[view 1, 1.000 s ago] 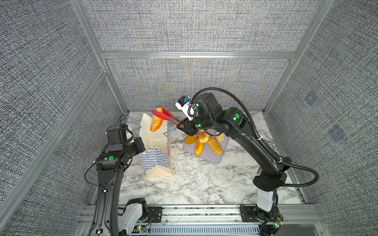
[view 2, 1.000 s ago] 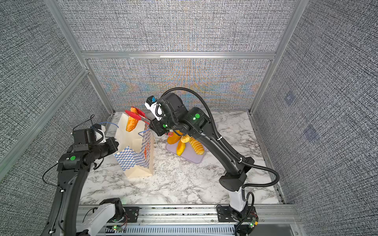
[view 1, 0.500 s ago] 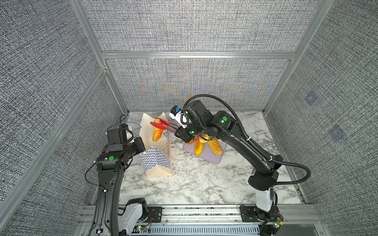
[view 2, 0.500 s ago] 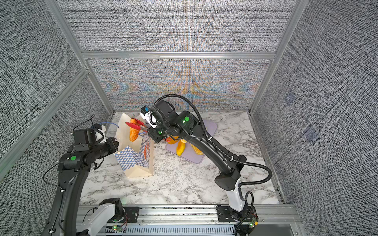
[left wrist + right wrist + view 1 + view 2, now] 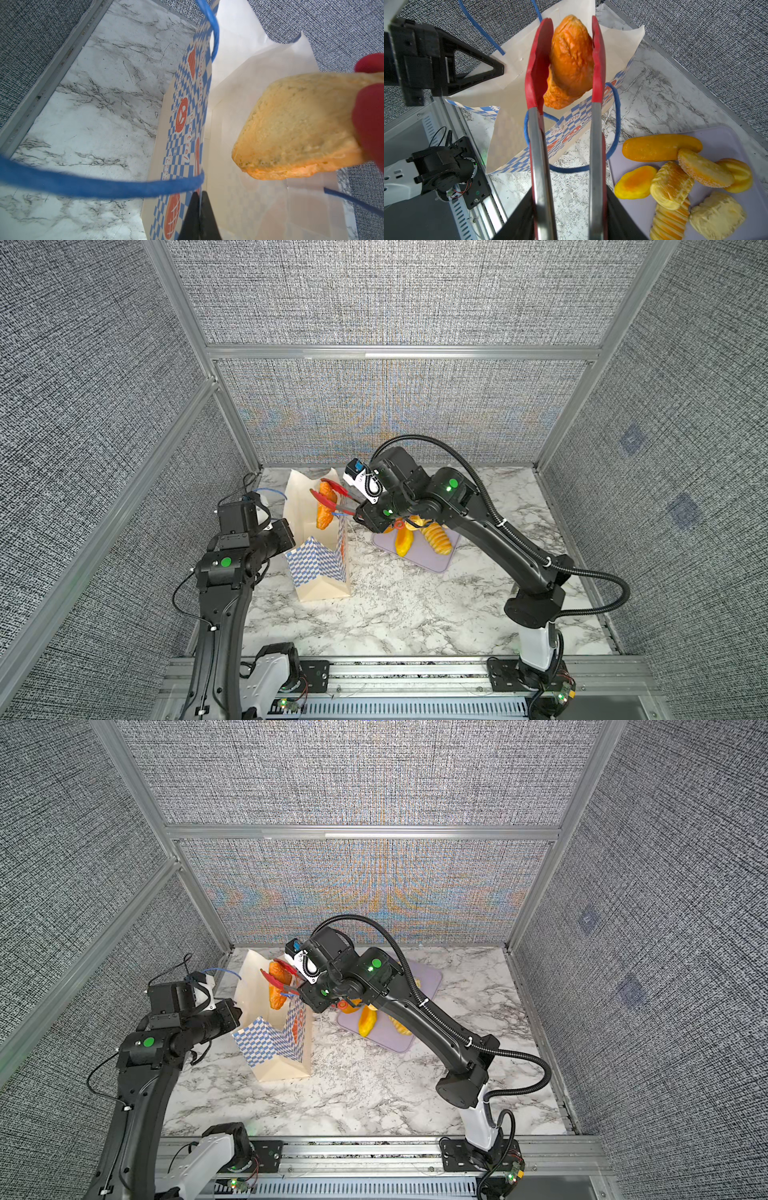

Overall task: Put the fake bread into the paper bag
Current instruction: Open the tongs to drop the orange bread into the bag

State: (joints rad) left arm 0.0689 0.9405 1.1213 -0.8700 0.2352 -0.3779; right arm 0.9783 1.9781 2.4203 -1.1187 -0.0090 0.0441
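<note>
Marble tabletop [image 5: 395, 614], grey walls [image 5: 395, 294]; left jaws tight on bag [image 5: 320, 564]; right jaws on tongs [image 5: 538, 68]

Two arms angled inward, each gripper closed on what it holds

left arm [image 5: 220, 614] stands upright, elbow bent, forearm level; left gripper [image 5: 289, 536] has its fingers [image 5: 193, 216] pinched together on the paper bag [image 5: 320, 568] rim; right arm [image 5: 498, 539] stretches across the middle, wrist tipped downward; right gripper [image 5: 360, 516] clamps the red tongs [image 5: 538, 62] by their handles
</note>
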